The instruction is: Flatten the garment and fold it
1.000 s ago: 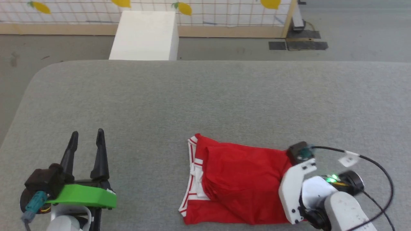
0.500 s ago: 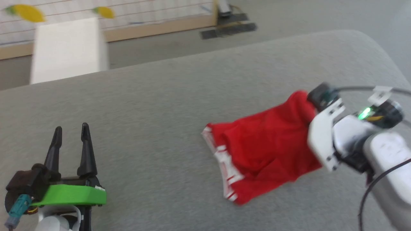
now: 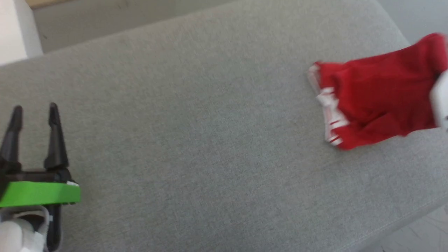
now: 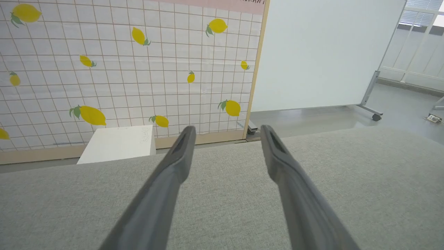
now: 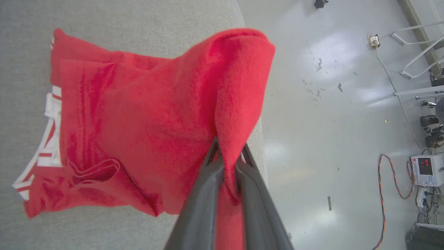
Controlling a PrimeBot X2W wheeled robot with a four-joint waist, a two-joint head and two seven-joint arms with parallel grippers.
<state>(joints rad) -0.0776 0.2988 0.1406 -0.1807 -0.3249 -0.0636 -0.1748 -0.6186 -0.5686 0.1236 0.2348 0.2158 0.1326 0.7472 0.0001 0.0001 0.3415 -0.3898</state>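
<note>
Right jaws pinch the crumpled red garment [image 5: 138, 114], striped trim showing

Nothing legible. Pink strip [image 4: 208, 4] atop lemon-print wall [image 4: 138, 69]: cut-off dark letters, unreadable. Meter [image 5: 426, 170] on floor [image 5: 312, 104]: red digits, too small.

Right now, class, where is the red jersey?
In the head view the red jersey sits bunched at the far right of the grey table, near its edge; the right wrist view shows the right tool pinching one fold.

garment [image 3: 378, 101] dragged rightward, gripped end lifted (head view swung too)
</note>
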